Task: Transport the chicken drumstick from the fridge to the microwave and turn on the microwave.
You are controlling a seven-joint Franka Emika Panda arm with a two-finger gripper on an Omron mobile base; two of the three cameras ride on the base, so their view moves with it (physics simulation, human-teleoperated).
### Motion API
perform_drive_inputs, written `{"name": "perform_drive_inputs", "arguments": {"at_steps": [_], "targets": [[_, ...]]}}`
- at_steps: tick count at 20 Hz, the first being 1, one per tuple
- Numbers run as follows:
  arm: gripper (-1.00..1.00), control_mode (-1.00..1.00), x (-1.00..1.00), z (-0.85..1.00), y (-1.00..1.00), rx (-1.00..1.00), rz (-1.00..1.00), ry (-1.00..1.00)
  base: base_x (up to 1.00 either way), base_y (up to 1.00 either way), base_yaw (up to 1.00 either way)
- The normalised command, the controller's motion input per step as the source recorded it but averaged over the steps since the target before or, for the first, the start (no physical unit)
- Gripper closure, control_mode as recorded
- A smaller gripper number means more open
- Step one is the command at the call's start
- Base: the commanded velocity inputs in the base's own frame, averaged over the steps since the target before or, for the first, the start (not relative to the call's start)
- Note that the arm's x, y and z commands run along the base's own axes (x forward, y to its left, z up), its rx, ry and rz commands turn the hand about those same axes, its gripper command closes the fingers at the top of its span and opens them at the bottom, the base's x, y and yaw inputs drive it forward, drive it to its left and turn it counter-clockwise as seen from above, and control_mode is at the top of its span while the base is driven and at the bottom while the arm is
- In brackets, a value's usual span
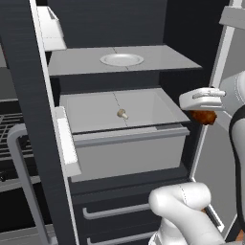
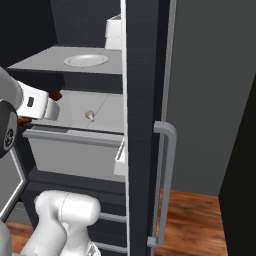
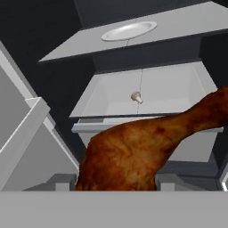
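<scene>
My gripper (image 1: 203, 109) is shut on the chicken drumstick (image 1: 204, 116), a glossy reddish-brown piece hanging under the white hand. It hovers just right of the fridge's pale pull-out drawer (image 1: 129, 143), outside the drawer and clear of it. Seen from the hand, the drumstick (image 3: 133, 156) lies across the foreground between the fingertips (image 3: 62, 181), thick end low, thin end up to the right. From the right base, the hand (image 2: 37, 107) sits left of the drawer and a bit of drumstick (image 2: 56, 95) peeks past it. The microwave is out of view.
A tiny beige mushroom-shaped item (image 1: 122, 114) lies on the glass shelf over the drawer. A white plate (image 1: 121, 59) rests on the shelf above. The open fridge door with white bins (image 1: 66, 143) stands left, another door edge with a handle (image 2: 167, 185) right. The black stove (image 1: 9, 129) is far left.
</scene>
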Motion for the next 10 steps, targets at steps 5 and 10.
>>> {"name": "perform_drive_inputs", "arguments": {"at_steps": [5,10], "targets": [[1.0,-1.0,0.0,0.0,0.0,0.0,0.0,0.0,0.0,0.0,0.0],[1.0,-1.0,0.0,0.0,0.0,0.0,0.0,0.0,0.0,0.0,0.0]]}}
